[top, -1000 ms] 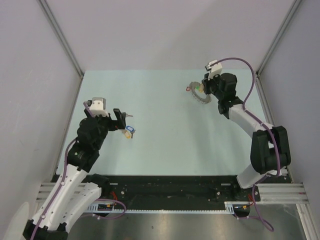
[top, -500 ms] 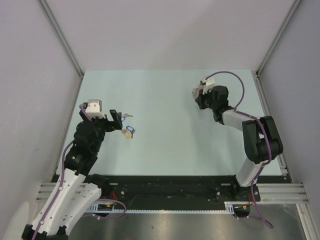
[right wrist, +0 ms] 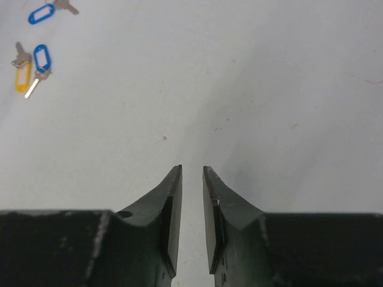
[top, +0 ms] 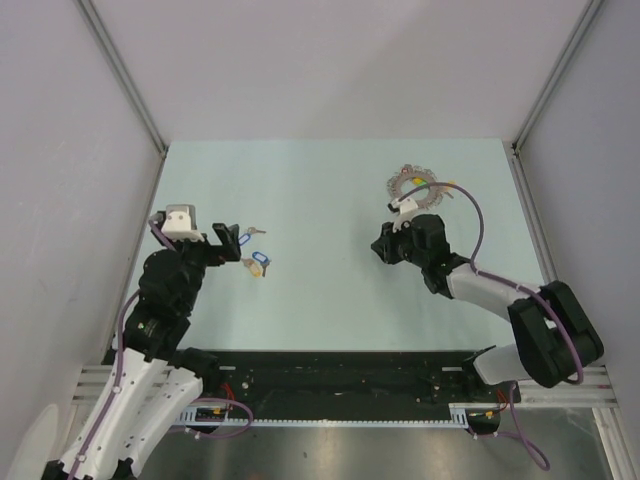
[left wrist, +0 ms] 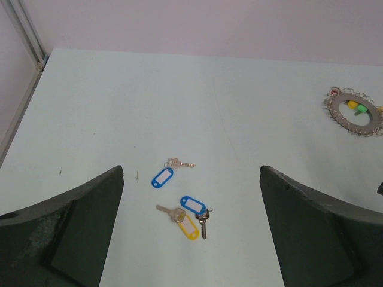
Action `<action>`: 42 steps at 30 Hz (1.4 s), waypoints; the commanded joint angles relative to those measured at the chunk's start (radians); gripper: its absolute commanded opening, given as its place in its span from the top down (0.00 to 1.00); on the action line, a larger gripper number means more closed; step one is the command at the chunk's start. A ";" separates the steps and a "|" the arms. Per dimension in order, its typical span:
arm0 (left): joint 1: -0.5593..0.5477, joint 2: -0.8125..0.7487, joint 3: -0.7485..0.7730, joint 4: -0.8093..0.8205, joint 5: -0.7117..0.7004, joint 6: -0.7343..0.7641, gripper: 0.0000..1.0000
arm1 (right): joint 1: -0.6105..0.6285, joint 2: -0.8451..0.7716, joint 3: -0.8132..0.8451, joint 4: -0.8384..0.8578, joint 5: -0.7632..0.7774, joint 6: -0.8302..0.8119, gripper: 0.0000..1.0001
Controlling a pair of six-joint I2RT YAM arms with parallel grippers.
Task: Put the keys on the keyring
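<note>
Found the keyring (top: 418,186) lying flat on the table (top: 320,200), hung all round with small wire loops, yellow and green tags showing in its middle. Spotted the right gripper (top: 383,245) just on the near side of the keyring, clear of it, jaws parted by a narrow slit with nothing between. Saw the keys (left wrist: 187,227) loose well to the left of the keyring: one blue-tagged alone, a blue-tagged and a yellow-tagged touching. Noted the left gripper (top: 228,246) farther left of the keyring, beside those keys, spread wide and holding nothing.
</note>
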 commanded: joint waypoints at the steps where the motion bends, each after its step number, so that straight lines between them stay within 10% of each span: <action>1: 0.007 -0.044 -0.015 0.043 0.001 0.002 0.00 | 0.021 -0.153 -0.011 -0.037 0.068 0.055 0.71; 11: 0.007 -0.188 -0.064 0.023 -0.009 -0.014 0.00 | -0.002 -0.605 -0.011 -0.244 0.357 0.049 0.01; 28: 0.007 -0.357 -0.114 0.038 -0.094 -0.016 0.00 | -0.008 -1.287 -0.056 -0.355 0.572 -0.078 0.00; 42: 0.007 -0.357 -0.125 0.038 -0.150 0.001 0.00 | -0.025 -1.370 -0.028 -0.559 0.598 -0.167 0.00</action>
